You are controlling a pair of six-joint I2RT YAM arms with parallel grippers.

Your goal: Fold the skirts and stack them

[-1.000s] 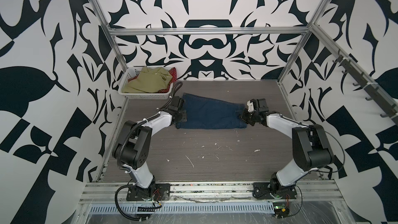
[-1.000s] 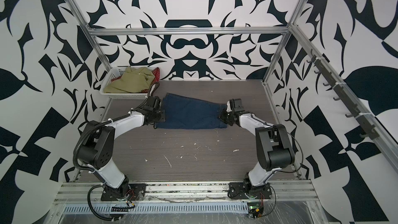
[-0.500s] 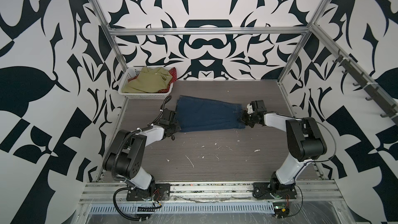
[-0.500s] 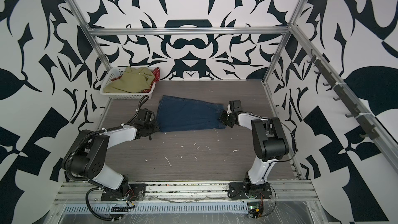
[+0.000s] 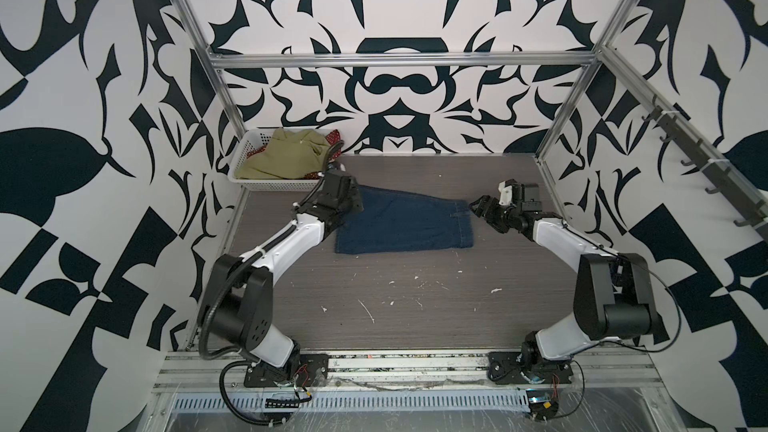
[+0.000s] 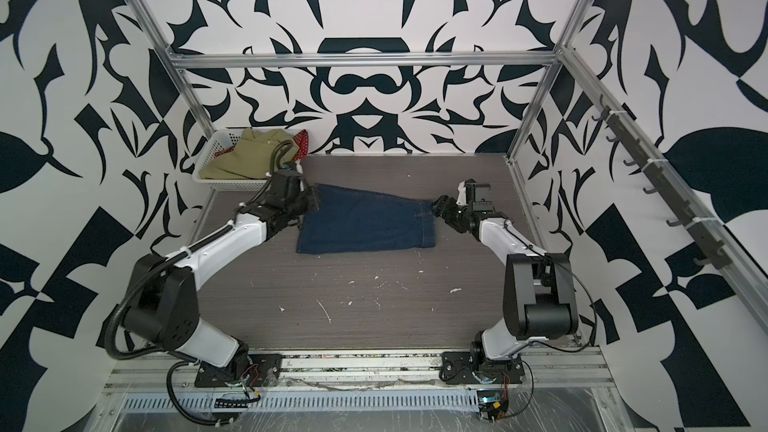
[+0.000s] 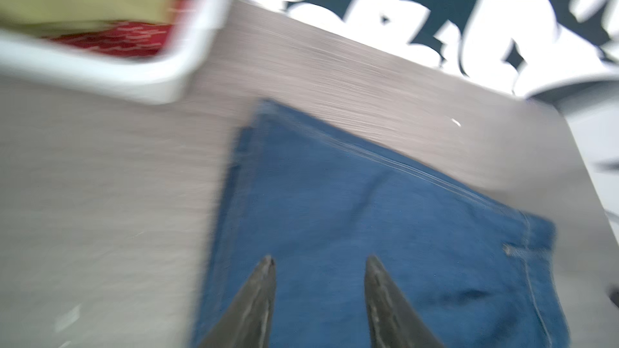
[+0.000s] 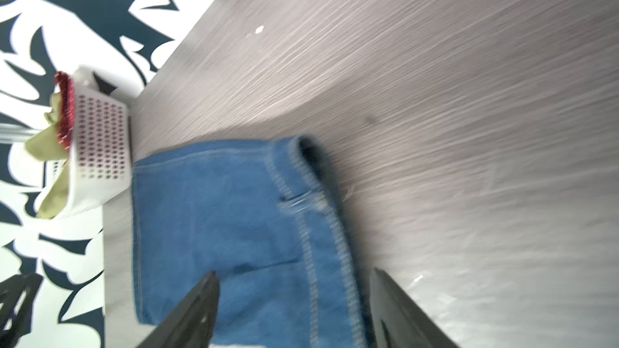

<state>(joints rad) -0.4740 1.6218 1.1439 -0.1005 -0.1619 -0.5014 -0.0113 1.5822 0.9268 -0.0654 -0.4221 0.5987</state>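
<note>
The left end effector point(image 7: 320, 259) is hanging with its fingers spread and nothing between them, over the 9 o'clock end of the dark blue denim skirt point(image 5: 405, 222). The right end effector point(image 8: 294, 272) is gaping wider, also empty, and raised just off the stitched waistband at the skirt's 3 o'clock end. It is not touching the cloth. The skirt is lying flat on the desk point(image 5: 415, 305), toward 12 o'clock from the middle. At 10 o'clock the white basket point(image 5: 266, 184) is holding the olive-green skirt point(image 5: 286, 157), heaped over the red polka-dot skirt point(image 6: 302, 141). White flecks point(image 5: 368, 311) are dotting the bare desk.
</note>
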